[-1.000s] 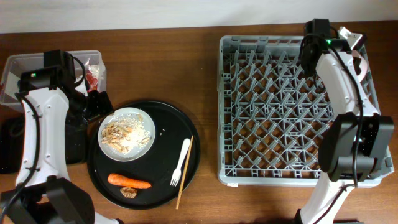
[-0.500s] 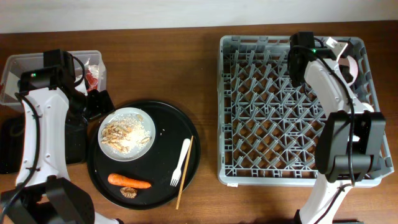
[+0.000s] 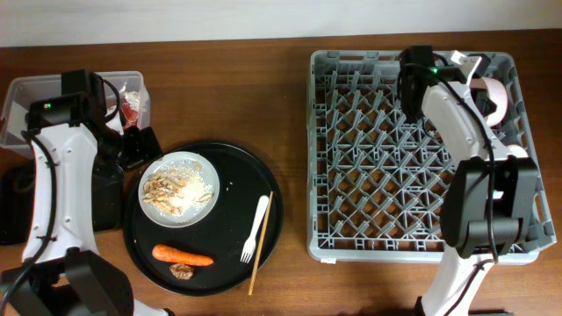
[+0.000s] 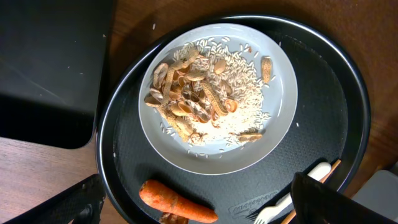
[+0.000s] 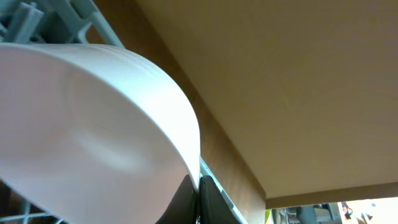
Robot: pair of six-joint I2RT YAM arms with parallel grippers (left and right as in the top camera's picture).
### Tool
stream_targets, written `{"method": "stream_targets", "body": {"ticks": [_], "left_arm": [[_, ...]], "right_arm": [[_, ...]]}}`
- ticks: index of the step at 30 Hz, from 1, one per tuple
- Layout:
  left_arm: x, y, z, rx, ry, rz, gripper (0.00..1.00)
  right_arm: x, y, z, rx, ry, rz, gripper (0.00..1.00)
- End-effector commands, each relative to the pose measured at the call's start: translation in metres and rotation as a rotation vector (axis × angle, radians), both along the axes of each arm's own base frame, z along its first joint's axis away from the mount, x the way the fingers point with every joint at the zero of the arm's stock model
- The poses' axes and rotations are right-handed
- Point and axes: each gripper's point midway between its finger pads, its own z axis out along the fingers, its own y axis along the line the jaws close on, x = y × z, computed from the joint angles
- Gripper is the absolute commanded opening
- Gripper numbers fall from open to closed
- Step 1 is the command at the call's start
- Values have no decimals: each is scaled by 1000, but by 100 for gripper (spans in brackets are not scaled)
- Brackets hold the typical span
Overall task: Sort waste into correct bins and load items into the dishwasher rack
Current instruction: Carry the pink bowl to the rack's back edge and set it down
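Note:
My right gripper (image 5: 198,193) is shut on the rim of the small white bowl (image 5: 93,124), held on edge over the grey dishwasher rack's (image 3: 421,149) far right corner (image 3: 490,88). My left gripper (image 4: 205,208) is open and empty above the white plate (image 4: 273,124) of beige food scraps (image 4: 193,93). The orange carrot (image 4: 177,202), brown morsel (image 3: 182,271), white fork (image 3: 255,230) and wooden chopsticks (image 3: 261,243) lie near the plate. The red-and-white wrapper (image 3: 132,104) is in the clear tub (image 3: 26,92). A white cup is partly in view at the rack's right side.
The plate, carrot, morsel, fork and chopsticks all lie on a large round black tray (image 3: 228,162). The shallow black rectangular tray (image 3: 13,206) sits at the left table edge, below the tub. Bare wooden table lies between round tray and rack.
My right gripper has moved left along the rack's far edge with the bowl in it. The left arm has not moved.

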Motion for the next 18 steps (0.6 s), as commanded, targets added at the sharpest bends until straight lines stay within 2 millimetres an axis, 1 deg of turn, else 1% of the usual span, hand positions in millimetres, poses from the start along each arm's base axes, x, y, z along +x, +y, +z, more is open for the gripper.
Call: {"method": "stream_targets", "body": {"ticks": [1, 4, 6, 7, 8, 9, 10, 11, 12, 15, 16, 17, 18], "left_arm": [[1, -2, 6, -8, -21, 5, 95], [1, -2, 6, -8, -21, 5, 95], [1, -2, 6, -8, -21, 5, 95], [1, -2, 6, -8, -21, 5, 95], [1, -2, 6, -8, -21, 5, 95], [1, -2, 6, -8, -22, 5, 95], [1, -2, 6, -8, -22, 5, 96], [0, -2, 6, -8, -19, 5, 96], [0, -2, 5, -8, -18, 5, 96], [0, -2, 5, -8, -18, 5, 96], [0, -2, 5, -9, -16, 5, 96], [-1, -2, 5, -9, -14, 5, 96], [-1, -2, 5, -9, -13, 5, 96]], "right_arm": [[9, 21, -16, 125, -12, 49, 4], [10, 39, -28, 203, 19, 87, 4], [6, 55, -42, 294, 65, 114, 5], [2, 67, -53, 369, 104, 129, 9], [-5, 80, -64, 443, 148, 141, 38], [-9, 85, -68, 476, 171, 143, 59], [-16, 92, -71, 515, 202, 144, 72], [-21, 94, -69, 530, 216, 145, 80], [-23, 95, -59, 537, 202, 150, 81], [-28, 100, -24, 585, 104, 183, 89], [-31, 104, -7, 620, 54, 209, 98], [-34, 111, 7, 662, 22, 243, 99], [-38, 121, 19, 722, 12, 307, 99]]}}
